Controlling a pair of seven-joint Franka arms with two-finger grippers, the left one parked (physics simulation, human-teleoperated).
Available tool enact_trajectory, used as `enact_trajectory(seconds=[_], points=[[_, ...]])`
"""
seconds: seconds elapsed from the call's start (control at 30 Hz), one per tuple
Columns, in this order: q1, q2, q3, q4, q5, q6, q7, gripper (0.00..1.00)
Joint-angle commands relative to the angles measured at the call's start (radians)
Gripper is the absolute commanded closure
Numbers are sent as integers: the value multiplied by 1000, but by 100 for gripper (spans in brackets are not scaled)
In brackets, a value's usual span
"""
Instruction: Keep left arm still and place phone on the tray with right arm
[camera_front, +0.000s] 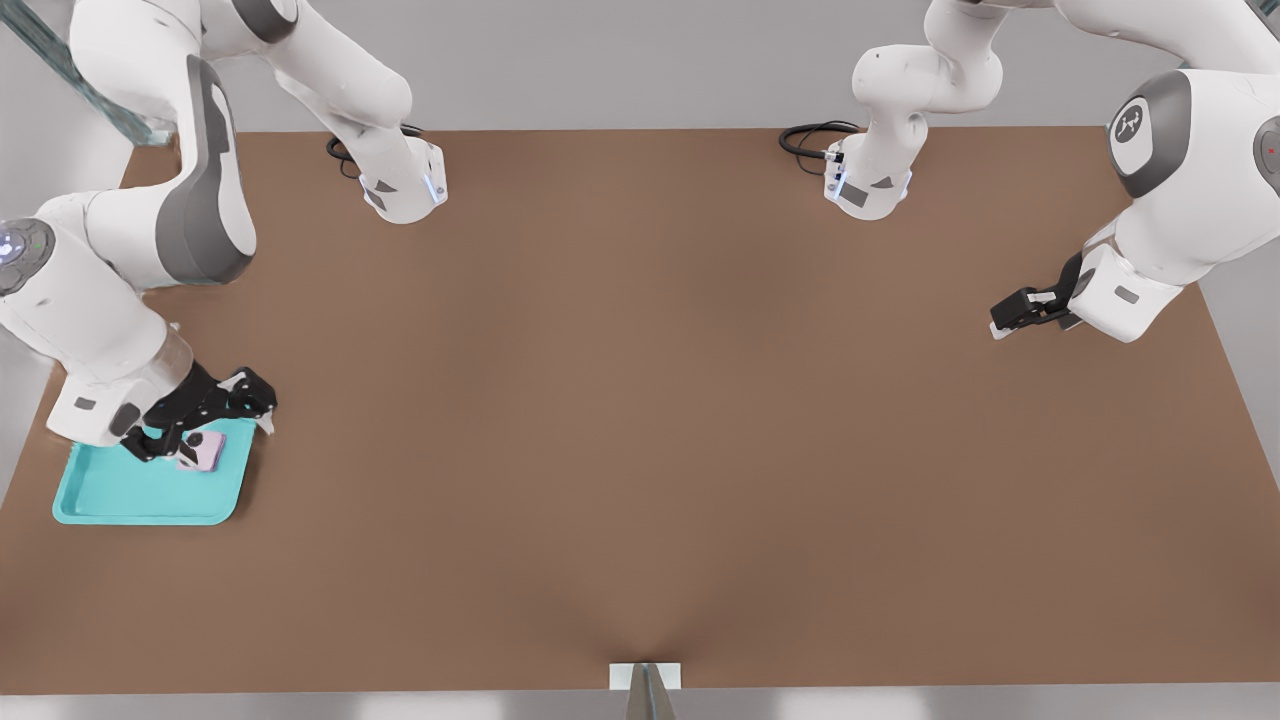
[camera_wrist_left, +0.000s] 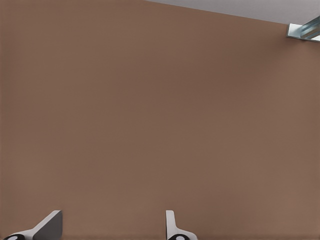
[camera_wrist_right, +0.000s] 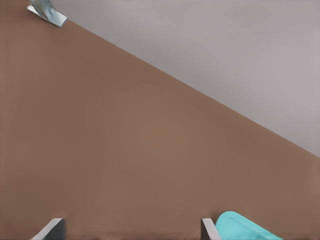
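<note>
- The phone (camera_front: 205, 451), a small pink-lilac slab, lies over the turquoise tray (camera_front: 120, 495), in the corner of the tray nearest the middle of the worktop (camera_front: 640, 400) (toward the front view's right and the far edge of the tray).
- The tray sits flat near the worktop's corner at the front view's left, close to the left edge.
- The right arm (camera_front: 110, 270) bends down over that corner, and its black pincer (camera_front: 200, 420) hangs right above the phone, touching it or very nearly so.
- In the right wrist view the two pale fingertips (camera_wrist_right: 52, 229) stand wide apart, with bare brown worktop between them, so the pincer is spread open and grips nothing.
- Beside the other fingertip in that view, a rounded turquoise piece of the tray (camera_wrist_right: 242, 227) shows (only a sliver of it).
- Whether the phone rests fully flat on the tray or leans against a finger, I cannot tell from here; the pincer covers part of it.
- Two black cables (camera_front: 815, 135) coil by the arm bases at the far side of the worktop.
</note>
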Motion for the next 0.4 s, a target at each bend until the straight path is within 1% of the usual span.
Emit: enact_trajectory(seconds=[0.0, 0.03, 0.07, 0.1, 0.13, 0.37], points=[[435, -145, -476, -97, 126, -222, 430, 0], [454, -112, -509, -57, 147, -300, 431, 0], [444, -64, -509, 1, 149, -320, 425, 0], [409, 46, -468, 184, 153, -449, 419, 0], [386, 49, -445, 181, 155, -442, 417, 0], [377, 34, -443, 146, 158, -431, 396, 0]])
